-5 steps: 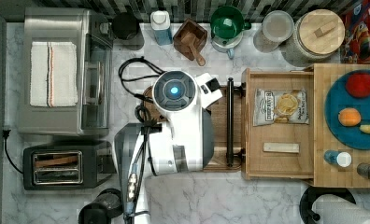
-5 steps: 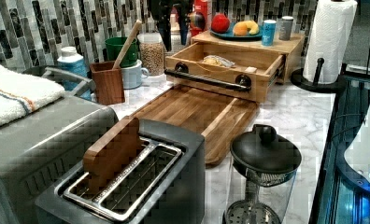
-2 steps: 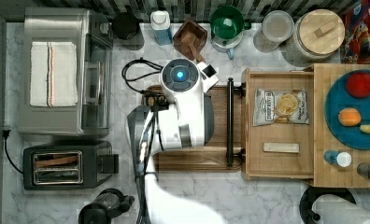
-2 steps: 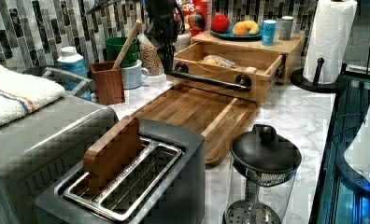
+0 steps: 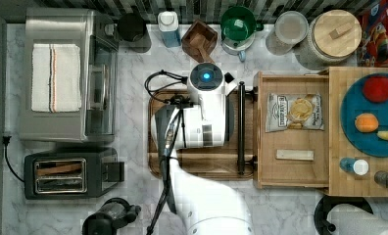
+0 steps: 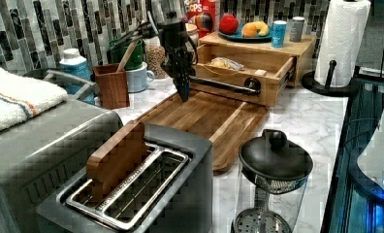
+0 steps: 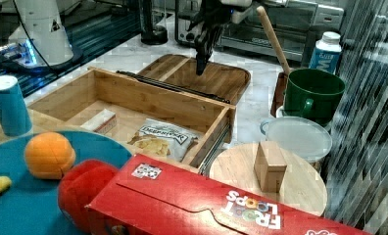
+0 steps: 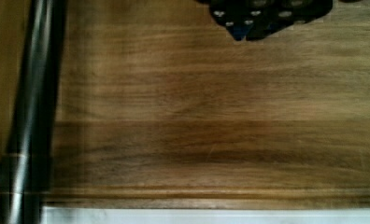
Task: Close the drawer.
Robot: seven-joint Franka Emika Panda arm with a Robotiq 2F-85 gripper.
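Your gripper (image 6: 184, 93) hangs point-down over the dark cutting board (image 6: 204, 116), its tip well above the wood and not touching anything. In the left view and the right view the fingers taper to a single narrow point, so they appear drawn together with nothing between them.

The drawer (image 5: 292, 177) stands pulled out from under the light block top (image 5: 339, 127). Its black bar handle (image 5: 241, 128) runs across the front, just beside your gripper on the side toward the drawer. In the wrist view the handle (image 8: 31, 107) lies along one edge of the picture, apart from the fingertips (image 8: 267, 14), with bare board between them.

Inside the drawer, beyond the handle from your gripper, you have a chip bag (image 5: 294, 112) and a small pale block (image 5: 295, 154) lying flat on the floor of the box. Farther on, on the block top, sits a blue plate (image 5: 351, 142) with fruit.

The board rests on the marble tabletop (image 5: 133, 161), its near edge touching the drawer front. Well behind your gripper, away from the drawer, stand a toaster (image 5: 67, 174) and a toaster oven (image 5: 64, 73). A green mug (image 5: 237, 24) and a wooden holder (image 5: 199, 39) stand near the tiled wall, off to one side of your gripper.
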